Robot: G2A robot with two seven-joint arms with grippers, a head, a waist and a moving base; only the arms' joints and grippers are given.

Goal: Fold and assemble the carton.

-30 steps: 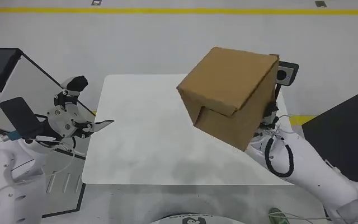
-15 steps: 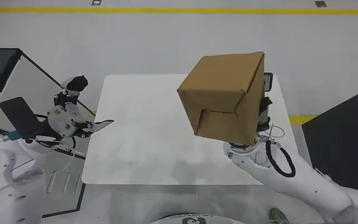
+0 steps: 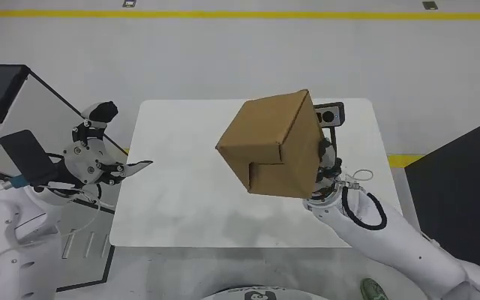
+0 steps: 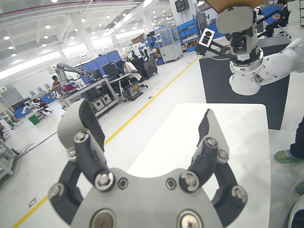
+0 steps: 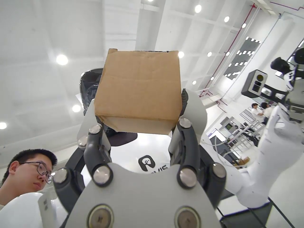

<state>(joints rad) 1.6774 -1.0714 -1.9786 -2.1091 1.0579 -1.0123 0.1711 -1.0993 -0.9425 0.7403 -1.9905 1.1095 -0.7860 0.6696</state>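
One white bench (image 3: pixel 187 202) carries the scene. Nearest, by the bench's left edge, the left end effector (image 3: pixel 141 163) sits low with its tips just over that edge, aimed across the surface toward the right. Its jaws stand wide apart with nothing between them. Its ribbed pads (image 4: pixel 91 119) face each other over bare bench top.

A little farther in, over the right half of the bench, the right end effector (image 5: pixel 139 106) points upward and is clamped on the carton (image 3: pixel 274 142). Its fingers (image 5: pixel 190 110) press against two opposite side walls near the carton's lower end. The brown cardboard box therefore rides on top of it, lifted clear of the bench and touching nothing else. The carton is tilted, with one corner turned toward the top camera, and its walls are squared up into a box shape. On the face turned toward the near side, one flap lies over another in a stepped seam. The lower corner beside one finger looks slightly crumpled.

Beyond the bench's far edge, a yellow line (image 3: pixel 240 13) runs across the pale floor (image 3: pixel 240 60).
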